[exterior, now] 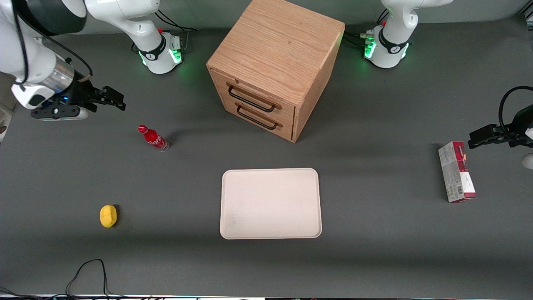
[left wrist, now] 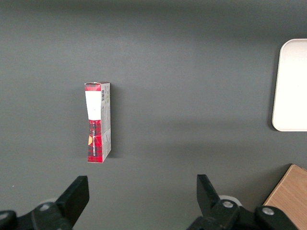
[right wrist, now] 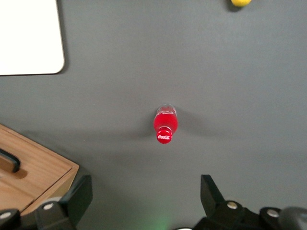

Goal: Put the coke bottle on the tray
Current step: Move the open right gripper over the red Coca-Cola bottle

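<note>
The coke bottle (exterior: 153, 138) (right wrist: 165, 124), small and red with a red cap and white lettering, stands upright on the dark grey table. The cream-white tray (exterior: 271, 203) (right wrist: 28, 37) lies flat nearer the front camera than the wooden cabinet, toward the table's middle, with nothing on it. My gripper (exterior: 113, 98) (right wrist: 146, 191) hovers above the table at the working arm's end, farther from the front camera than the bottle and apart from it. Its fingers (right wrist: 82, 191) stand wide open with nothing between them.
A wooden two-drawer cabinet (exterior: 275, 66) (right wrist: 29, 167) stands at the table's middle, farther from the front camera than the tray. A yellow lemon (exterior: 108, 216) (right wrist: 241, 2) lies nearer the camera than the bottle. A red-and-grey box (exterior: 457, 171) (left wrist: 98, 122) lies toward the parked arm's end.
</note>
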Controlling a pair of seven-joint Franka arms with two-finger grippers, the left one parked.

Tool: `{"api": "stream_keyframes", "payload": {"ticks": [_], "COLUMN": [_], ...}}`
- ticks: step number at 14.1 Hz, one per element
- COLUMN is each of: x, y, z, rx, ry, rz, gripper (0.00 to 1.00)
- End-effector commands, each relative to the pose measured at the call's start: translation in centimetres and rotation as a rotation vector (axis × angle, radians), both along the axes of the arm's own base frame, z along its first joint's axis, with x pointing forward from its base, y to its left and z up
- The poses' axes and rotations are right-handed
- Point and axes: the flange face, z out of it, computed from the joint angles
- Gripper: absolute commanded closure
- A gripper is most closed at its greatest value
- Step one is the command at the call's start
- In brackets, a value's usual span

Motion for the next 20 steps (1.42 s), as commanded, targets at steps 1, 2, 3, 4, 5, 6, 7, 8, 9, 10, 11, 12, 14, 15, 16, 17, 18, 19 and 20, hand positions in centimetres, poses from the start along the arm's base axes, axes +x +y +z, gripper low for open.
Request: {"api": "stream_keyframes", "payload": {"ticks": [1, 2, 3, 4, 5, 6, 7, 8, 9, 10, 11, 12, 14, 15, 16, 17, 18, 19, 20], "x": [-0.4, -0.1, 0.1, 0.3, 0.4, 0.6, 0.5, 0.1, -0.2, -0.1, -0.1, -0.1, -0.7, -1.1, -1.3, -1.5, -1.6, -1.7, -1.7], "y": [-0.3, -0.2, -0.3, -0.3, -0.3, -0.2, -0.3, -0.3, -0.4, -0.4, -0.4, -0.4, -0.4, -0.4, -0.4, -0.3, -0.3, -0.3, -0.2], "z": [-5.0, -7.1, -8.9, -10.6, -11.9, -12.7, -13.8, -14.9, -15.6, -16.1, -16.4, -16.6, -17.4, -17.9, -18.2, -18.5, -18.5, -18.7, -18.6], "rx": [-0.009, -0.012, -0.015, -0.016, -0.018, -0.017, -0.019, -0.02, -0.021, -0.022, -0.022, -0.024, -0.025, -0.025, -0.025, -0.026, -0.026, -0.027, -0.027], "ry": [-0.013, -0.02, -0.032, -0.032, -0.026, -0.022, -0.024, -0.033, -0.036, -0.036, -0.033, -0.03, -0.024, -0.021, -0.023, -0.018, -0.015, -0.012, -0.014], "rz": [0.031, 0.031, 0.029, 0.032, 0.054, 0.065, 0.064, 0.062, 0.061, 0.06, 0.06, 0.063, 0.064, 0.065, 0.064, 0.067, 0.068, 0.069, 0.07], "gripper": [0.0, 0.0, 0.0, 0.0, 0.0, 0.0, 0.0, 0.0, 0.0, 0.0, 0.0, 0.0, 0.0, 0.0, 0.01, 0.01, 0.01, 0.04, 0.11]}}
